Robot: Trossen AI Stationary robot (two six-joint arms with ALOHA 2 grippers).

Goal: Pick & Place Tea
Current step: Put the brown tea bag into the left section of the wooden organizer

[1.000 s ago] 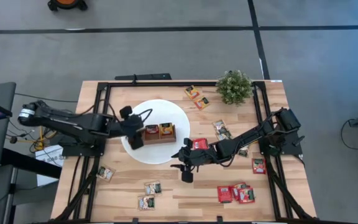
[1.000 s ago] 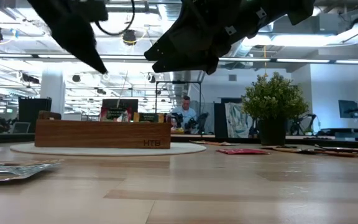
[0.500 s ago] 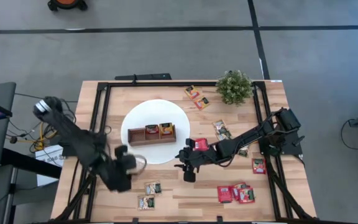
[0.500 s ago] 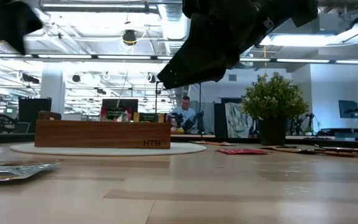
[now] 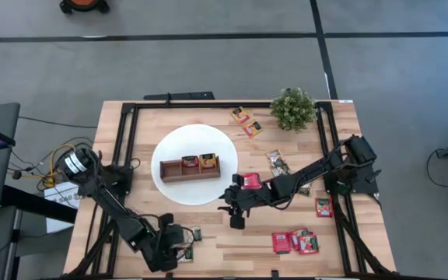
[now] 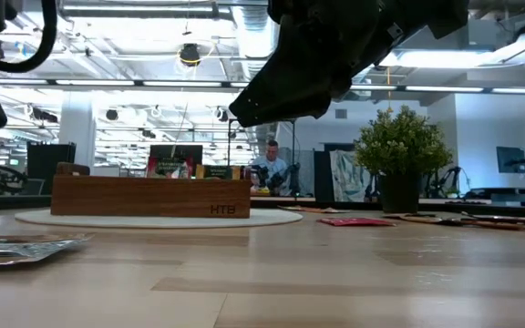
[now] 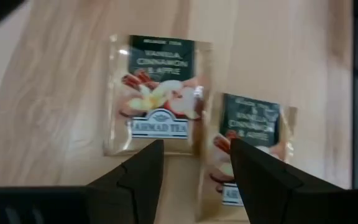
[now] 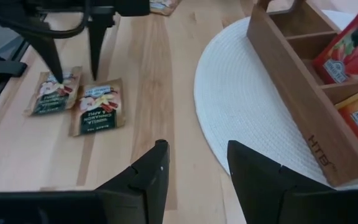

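Two open pincers [image 7: 194, 168] [image 8: 194, 168], nothing held

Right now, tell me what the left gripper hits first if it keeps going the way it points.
Probably the wooden table, between two white-and-green tea sachets; the left gripper stands open above that gap.

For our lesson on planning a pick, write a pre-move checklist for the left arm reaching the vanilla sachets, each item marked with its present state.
1. Left pincer open: ok.
2. Left pincer over the two vanilla cinnamon apple sachets: ok.
3. One sachet singled out: not ok; the fingers straddle the gap between them.
4. Empty compartment free in the wooden tray: ok.
5. Right pincer empty: ok.
6. Right pincer clear of the sachets: ok, it waits beside the white mat.
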